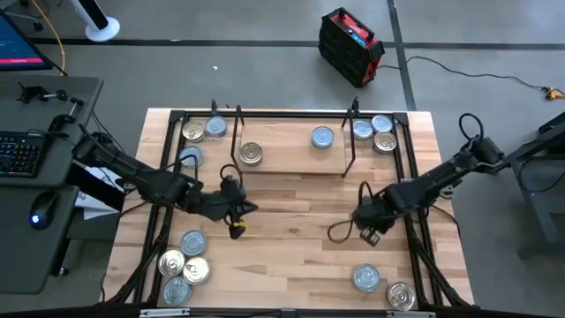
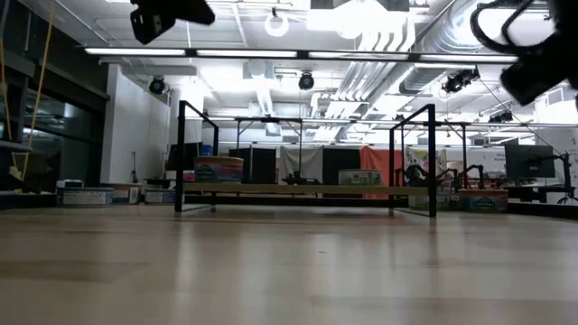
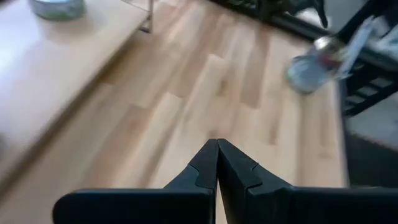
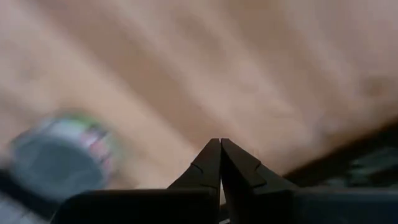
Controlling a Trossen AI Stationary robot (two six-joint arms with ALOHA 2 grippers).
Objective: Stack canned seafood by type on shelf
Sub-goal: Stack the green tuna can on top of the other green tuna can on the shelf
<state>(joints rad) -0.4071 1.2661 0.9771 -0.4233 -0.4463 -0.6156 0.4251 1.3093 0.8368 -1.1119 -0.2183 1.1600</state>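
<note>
Left gripper (image 1: 238,210): hovers over the middle of the surface, nearer its left edge, jaws pressed together and holding nothing.
Right gripper (image 1: 364,221): hovers over the middle of the surface toward its right edge, jaws pressed together, empty.
Shelf (image 1: 287,150): stands by the far edge of the surface, between its black brackets; it carries one gold tin (image 1: 251,155) near its left end and one silver-blue tin (image 1: 323,137) toward its right end.
Tins off the shelf: a pair in the far left corner (image 1: 204,131), a trio in the far right corner (image 1: 374,132), one blue tin (image 1: 189,157) by the left edge, a cluster in the near left corner (image 1: 183,267), two near the near right corner (image 1: 381,286).
Progress: judged early; most tins lie loose on the surface.
Risk, mixing: gold and silver-blue tins lie together in each group, so a hasty pick could start a stack of the wrong type.
Risk, grasp: shut jaws must spread before descent, or they knock a tin aside.
Risk, brackets: reaching the shelf ends could clip an upright.
</note>
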